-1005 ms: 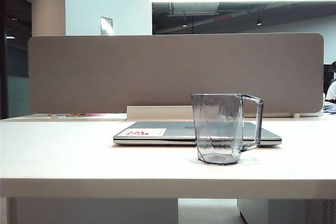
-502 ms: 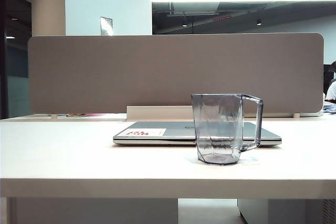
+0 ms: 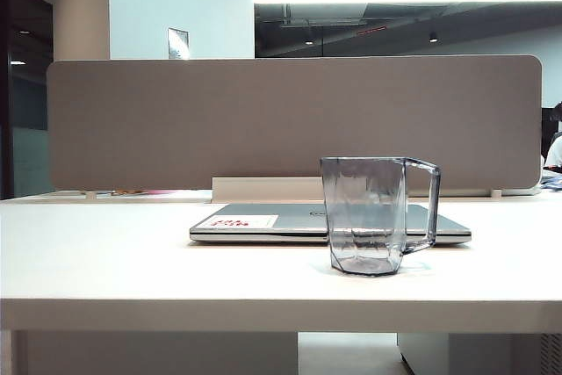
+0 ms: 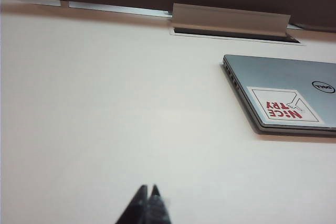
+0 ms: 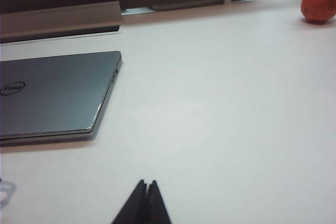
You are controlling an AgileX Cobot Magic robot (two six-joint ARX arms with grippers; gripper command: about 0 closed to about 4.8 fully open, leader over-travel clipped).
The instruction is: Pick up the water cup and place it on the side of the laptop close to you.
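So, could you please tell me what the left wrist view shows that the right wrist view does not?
Only the left wrist view shows the white sticker with red print on the lid, and the shut left pincer. Only the right wrist view shows a reddish round object near the table's far edge, and the shut right pincer. Both show the closed laptop, its round logo and the white table.

The left claw (image 4: 147, 195) hangs with its two dark fingertips pressed together, holding nothing. The right claw (image 5: 145, 190) is likewise closed and empty, its tips meeting in a point. Neither arm shows in the exterior view.
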